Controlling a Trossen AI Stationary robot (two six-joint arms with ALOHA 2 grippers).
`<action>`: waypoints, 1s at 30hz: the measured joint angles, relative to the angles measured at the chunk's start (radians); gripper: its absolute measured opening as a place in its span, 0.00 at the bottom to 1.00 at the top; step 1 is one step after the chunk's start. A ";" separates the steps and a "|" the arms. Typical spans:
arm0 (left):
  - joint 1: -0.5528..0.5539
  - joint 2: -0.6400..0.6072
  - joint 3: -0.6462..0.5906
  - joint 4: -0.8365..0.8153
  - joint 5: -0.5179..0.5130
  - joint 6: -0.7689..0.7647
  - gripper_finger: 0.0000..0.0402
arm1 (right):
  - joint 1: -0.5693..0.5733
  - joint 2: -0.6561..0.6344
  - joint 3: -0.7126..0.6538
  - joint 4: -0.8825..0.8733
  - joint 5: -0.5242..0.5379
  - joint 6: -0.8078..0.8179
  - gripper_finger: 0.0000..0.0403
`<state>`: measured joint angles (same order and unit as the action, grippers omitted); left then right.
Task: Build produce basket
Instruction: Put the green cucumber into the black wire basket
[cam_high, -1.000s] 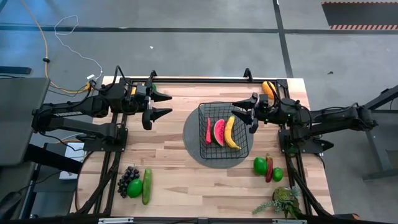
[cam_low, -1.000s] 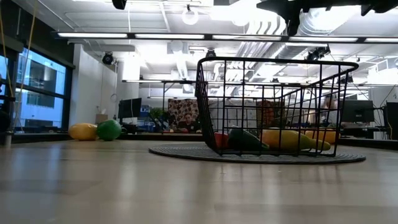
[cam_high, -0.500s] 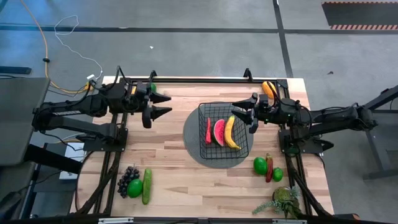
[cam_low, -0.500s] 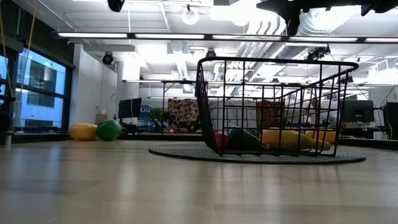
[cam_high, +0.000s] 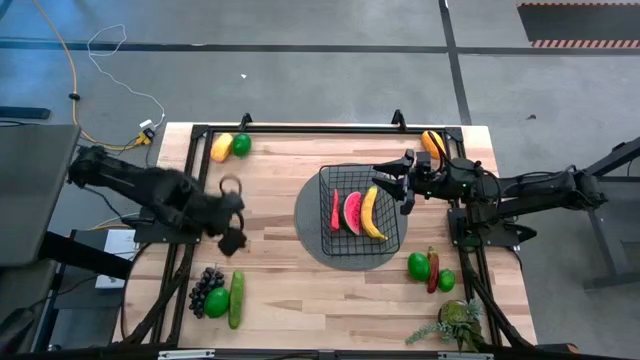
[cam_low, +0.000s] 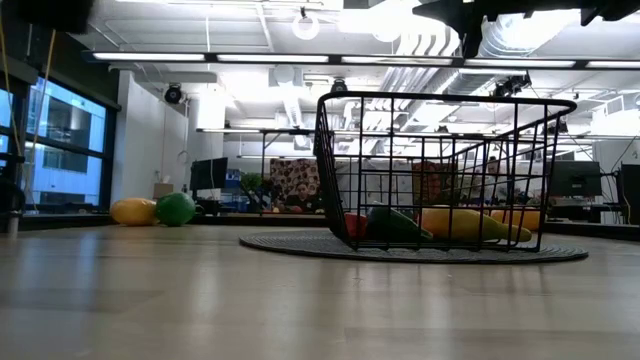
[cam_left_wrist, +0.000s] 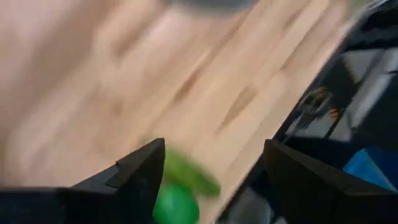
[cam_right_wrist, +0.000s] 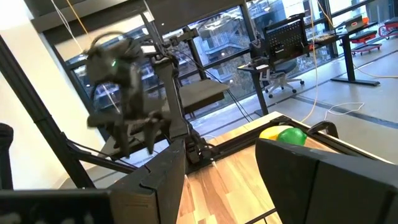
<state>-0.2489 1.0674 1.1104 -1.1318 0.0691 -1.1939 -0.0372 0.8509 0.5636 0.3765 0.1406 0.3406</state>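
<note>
The black wire basket (cam_high: 358, 215) stands on a round grey mat (cam_high: 312, 232) mid-table and holds a red chili (cam_high: 335, 210), a watermelon slice (cam_high: 352, 213) and a banana (cam_high: 372, 212). My left gripper (cam_high: 233, 244) is open and empty above the bare wood, left of the mat and on the far side of the grapes (cam_high: 205, 287), green fruit (cam_high: 217, 302) and cucumber (cam_high: 236, 298). Its wrist view (cam_left_wrist: 214, 180) shows a green blur (cam_left_wrist: 180, 190) between the fingers. My right gripper (cam_high: 390, 182) hangs open and empty over the basket's far right corner.
A yellow fruit (cam_high: 221, 147) and a green one (cam_high: 241, 144) lie at the far left. An orange piece (cam_high: 431, 143) lies at the far right. Two green fruits (cam_high: 418, 265) and a red chili (cam_high: 432, 272) lie right of the mat, a leafy plant (cam_high: 455, 322) at the near right corner.
My left arm has swung fast from the far left of the table toward the near edge. Its gripper has turned from pointing at the basket toward the produce at the near left. The right arm and the basket have stayed still.
</note>
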 joint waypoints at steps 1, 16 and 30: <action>-0.041 0.018 0.000 -0.014 0.011 -0.067 0.66 | 0.000 0.000 0.000 0.000 0.000 0.003 0.44; -0.338 0.284 -0.041 0.076 0.022 -0.550 0.66 | -0.001 0.000 0.000 -0.019 0.000 0.021 0.44; -0.361 0.230 -0.275 0.283 -0.038 -0.794 0.66 | -0.002 0.000 0.000 -0.053 0.000 0.025 0.44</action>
<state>-0.6098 1.2970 0.8356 -0.8491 0.0308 -1.9875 -0.0391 0.8509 0.5636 0.3231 0.1406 0.3660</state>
